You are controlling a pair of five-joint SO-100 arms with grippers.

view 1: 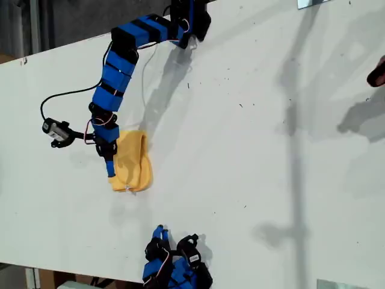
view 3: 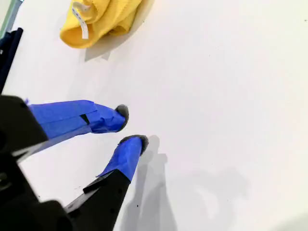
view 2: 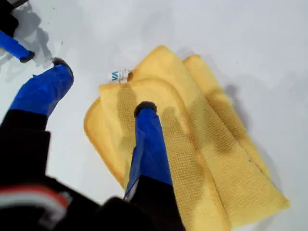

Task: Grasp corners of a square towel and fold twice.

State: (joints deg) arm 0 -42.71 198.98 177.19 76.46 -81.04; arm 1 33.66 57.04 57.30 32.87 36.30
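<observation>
The yellow towel (view 1: 135, 162) lies folded in a narrow, layered bundle on the white table (view 1: 252, 150), left of centre in the exterior view. My first gripper (view 1: 109, 165) (view 2: 102, 87) stands open at its edge. One blue fingertip (view 2: 144, 108) rests on the top layer of the towel (view 2: 207, 144), near a rounded corner (view 2: 108, 89) with a small white label (view 2: 120, 75). The other fingertip (view 2: 60, 67) is over bare table beside the cloth. My second gripper (view 1: 161, 232) (view 3: 132, 126) hovers apart from the towel (view 3: 103, 19), open by a narrow gap, holding nothing.
A small camera on a black cable (view 1: 57, 129) sticks out beside the first arm, toward the exterior view's left. A dark object (view 1: 378, 72) shows at the exterior view's right edge. The table's near edge runs just behind the second arm's base (view 1: 177, 271).
</observation>
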